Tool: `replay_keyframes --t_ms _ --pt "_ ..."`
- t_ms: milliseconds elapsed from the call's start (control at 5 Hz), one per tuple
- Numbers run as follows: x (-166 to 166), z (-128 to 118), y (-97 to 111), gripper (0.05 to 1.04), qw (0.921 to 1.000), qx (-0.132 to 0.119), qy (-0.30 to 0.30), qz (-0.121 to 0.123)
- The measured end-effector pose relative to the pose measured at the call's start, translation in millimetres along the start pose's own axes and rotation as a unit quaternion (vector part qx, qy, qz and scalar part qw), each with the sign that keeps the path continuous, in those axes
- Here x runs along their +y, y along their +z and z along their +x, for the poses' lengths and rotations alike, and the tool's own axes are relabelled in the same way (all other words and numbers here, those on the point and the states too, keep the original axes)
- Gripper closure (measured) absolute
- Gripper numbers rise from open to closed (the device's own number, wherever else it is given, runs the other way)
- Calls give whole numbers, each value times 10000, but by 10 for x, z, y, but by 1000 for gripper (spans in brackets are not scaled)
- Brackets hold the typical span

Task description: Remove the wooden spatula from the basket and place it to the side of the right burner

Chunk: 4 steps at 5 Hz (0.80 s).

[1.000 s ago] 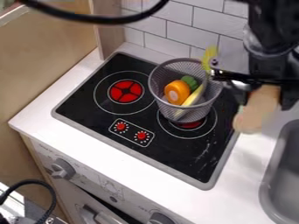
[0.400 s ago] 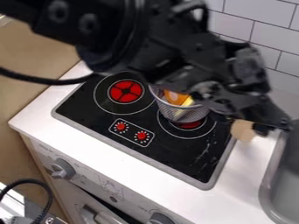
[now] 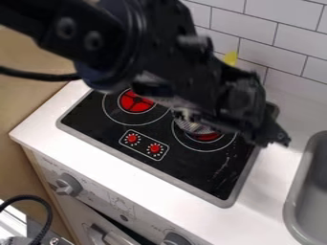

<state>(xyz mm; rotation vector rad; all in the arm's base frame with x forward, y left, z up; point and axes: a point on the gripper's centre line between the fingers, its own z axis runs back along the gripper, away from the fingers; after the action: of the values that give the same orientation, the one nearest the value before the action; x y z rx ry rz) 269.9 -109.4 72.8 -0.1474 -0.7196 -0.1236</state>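
Note:
The black gripper [image 3: 269,135] hangs at the stove's right edge, over the border between the black cooktop and the white counter. Whether anything is held in it cannot be told. Below the arm, the lower part of the grey mesh basket [image 3: 193,127] stands on the right burner [image 3: 207,143]; the arm covers the basket's upper part and contents. The tip of a yellow thing [image 3: 230,58] rises above the arm, near the tiled wall.
The left burner [image 3: 136,101] is partly under the arm. Two red knobs [image 3: 154,148] sit at the cooktop's front. A grey sink [image 3: 310,191] lies at the right, beyond a strip of white counter [image 3: 265,184]. White tiles line the back.
Over the last second the arm has swung across the basket. Most recently the gripper has shifted left towards the cooktop. A pale wooden piece was at the gripper in both earlier frames.

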Motion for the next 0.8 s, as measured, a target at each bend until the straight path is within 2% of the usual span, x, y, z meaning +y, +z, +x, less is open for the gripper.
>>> replay_keyframes --t_ms 200,400,600,800 --pt "53 -102 2 482 9993 331 -89 167" --pt "33 -120 -2 413 9991 331 -12 253" --pt "27 -153 15 140 9973 544 106 492" --pt "18 -131 37 81 9957 675 145 619"
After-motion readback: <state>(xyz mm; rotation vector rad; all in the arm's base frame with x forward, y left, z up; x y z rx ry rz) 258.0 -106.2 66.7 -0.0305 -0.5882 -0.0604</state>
